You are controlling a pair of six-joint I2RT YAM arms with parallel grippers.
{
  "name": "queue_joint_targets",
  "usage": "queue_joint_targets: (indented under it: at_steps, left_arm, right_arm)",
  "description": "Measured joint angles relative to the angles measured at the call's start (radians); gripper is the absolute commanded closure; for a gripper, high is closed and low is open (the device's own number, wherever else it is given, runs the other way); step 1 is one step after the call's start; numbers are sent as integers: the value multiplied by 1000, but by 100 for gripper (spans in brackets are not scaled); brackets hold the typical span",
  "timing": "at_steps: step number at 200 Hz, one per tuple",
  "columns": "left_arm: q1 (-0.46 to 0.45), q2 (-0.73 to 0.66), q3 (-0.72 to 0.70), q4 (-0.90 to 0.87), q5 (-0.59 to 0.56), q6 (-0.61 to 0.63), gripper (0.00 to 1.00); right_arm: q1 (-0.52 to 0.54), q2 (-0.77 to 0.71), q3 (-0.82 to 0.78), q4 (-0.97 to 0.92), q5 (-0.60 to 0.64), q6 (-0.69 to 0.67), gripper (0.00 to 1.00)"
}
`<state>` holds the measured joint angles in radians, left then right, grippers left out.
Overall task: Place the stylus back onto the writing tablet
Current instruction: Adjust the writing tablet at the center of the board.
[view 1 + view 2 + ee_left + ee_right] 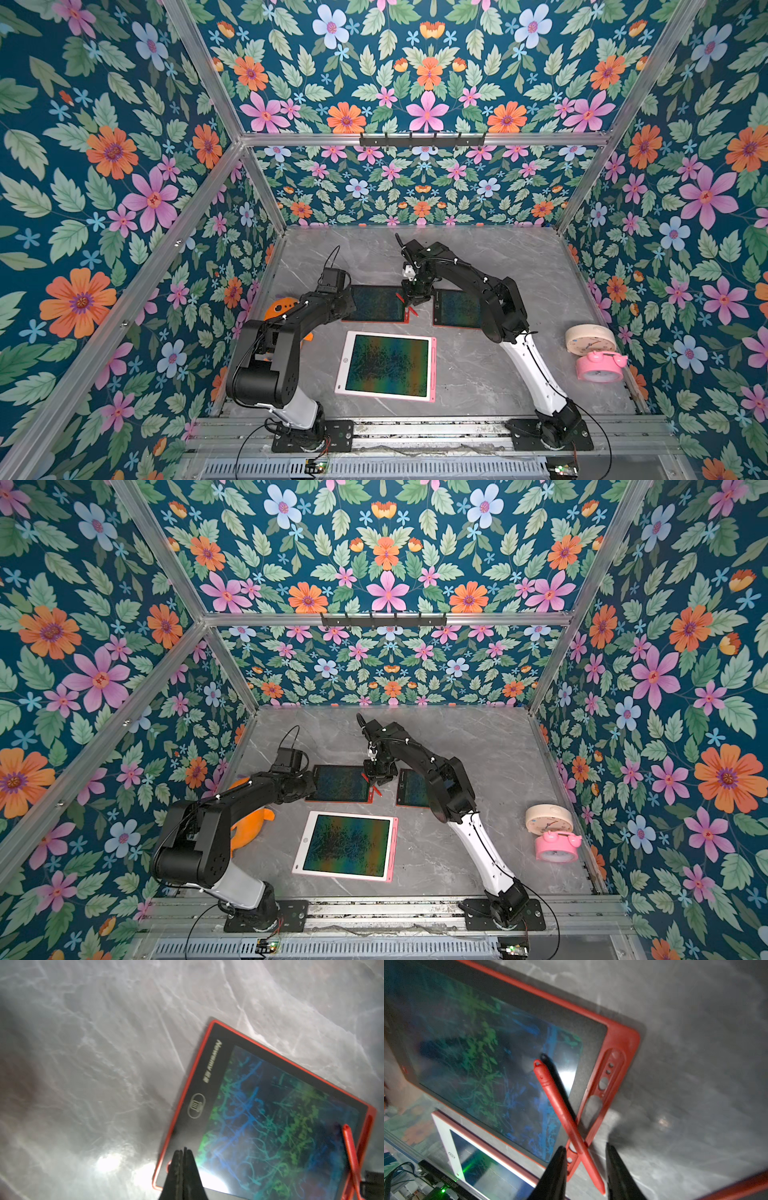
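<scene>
Toward the back of the desk (478,374), the red stylus (566,1122) lies slantwise across one short end of the red-framed writing tablet (620,1036). Its eyelet end rests on the dark screen, its shaft crosses the pen slot (604,1084) moulded into the frame, and its tip reaches past the frame over the marble.

The right hand (585,1146) hangs just above that lower stretch, its two black fingers (556,1167) spread apart with the stylus running between them. I can see a gap on either side, so nothing is gripped. The left hand (185,1149) is at the tablet's opposite end, fingers pressed together, over the corner near the round button (196,1105). Whether it touches the frame I cannot tell.

A second red tablet (455,307) lies just beside the first, partly under the right arm, and a larger pink-and-white tablet (388,365) sits nearer the front. A cream clock (590,338) and a pink clock (600,365) touch at the right edge. An orange toy (282,307) peeks out behind the left arm.
</scene>
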<state>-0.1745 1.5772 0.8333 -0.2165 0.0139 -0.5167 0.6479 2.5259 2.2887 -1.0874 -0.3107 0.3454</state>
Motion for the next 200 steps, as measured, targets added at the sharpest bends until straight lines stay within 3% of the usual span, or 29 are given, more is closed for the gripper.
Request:
queue_joint_targets:
  at_steps: [69, 128, 200]
  left_arm:
    - [43, 30, -14, 18, 45, 0, 85]
    - [46, 81, -18, 111, 81, 2, 85]
    - [47, 79, -53, 187, 95, 8, 86]
  right_arm:
    - [1, 27, 31, -18, -4, -8, 80]
    - [1, -3, -38, 15, -26, 6, 81]
    - [-9, -50, -100, 38, -10, 75, 95]
